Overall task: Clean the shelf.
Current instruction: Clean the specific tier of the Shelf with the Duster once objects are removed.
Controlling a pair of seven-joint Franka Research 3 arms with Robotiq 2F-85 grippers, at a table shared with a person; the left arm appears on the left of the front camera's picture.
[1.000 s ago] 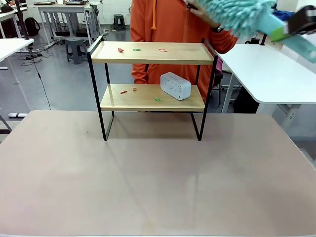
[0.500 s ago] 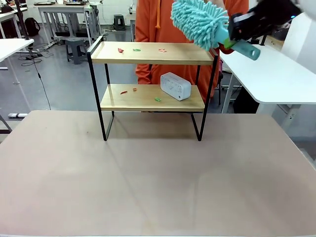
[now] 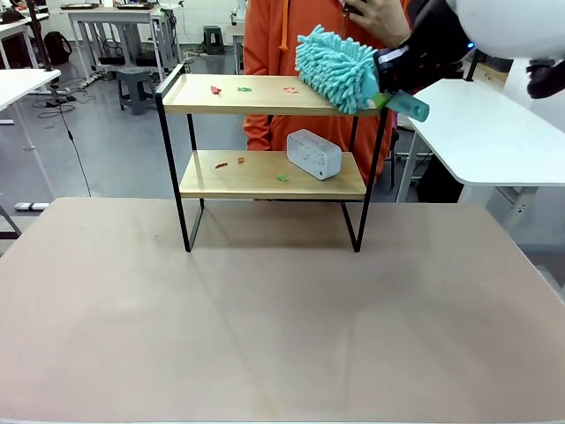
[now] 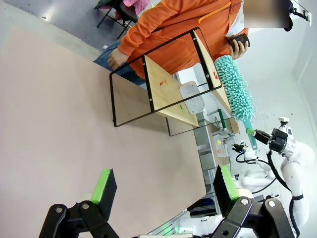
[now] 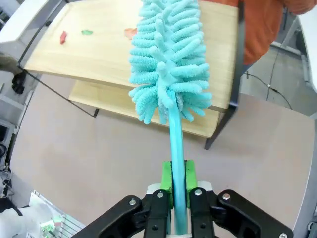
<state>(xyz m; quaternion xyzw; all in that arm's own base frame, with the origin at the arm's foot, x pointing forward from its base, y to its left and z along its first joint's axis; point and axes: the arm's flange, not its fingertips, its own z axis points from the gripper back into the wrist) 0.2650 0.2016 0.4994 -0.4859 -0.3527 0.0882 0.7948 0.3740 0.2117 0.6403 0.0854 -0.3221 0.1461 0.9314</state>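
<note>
Beige table (image 3: 265, 336) fills the lower frame. The shelf (image 3: 199, 95) stands upper centre, scraps (image 3: 215, 89) on both boards, a white box (image 3: 313, 153) below. My right gripper (image 5: 178, 179) clamps a duster (image 3: 338, 66) hiding its upper-right corner; my left gripper (image 4: 163, 186) gapes.

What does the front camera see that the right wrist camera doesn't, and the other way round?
Front view: a white box on the shelf's lower board, and the person's hand. Right wrist view: the right gripper's green pads squeezing the duster's handle. Both: the fluffy teal duster over the top board, with red and green scraps.
</note>
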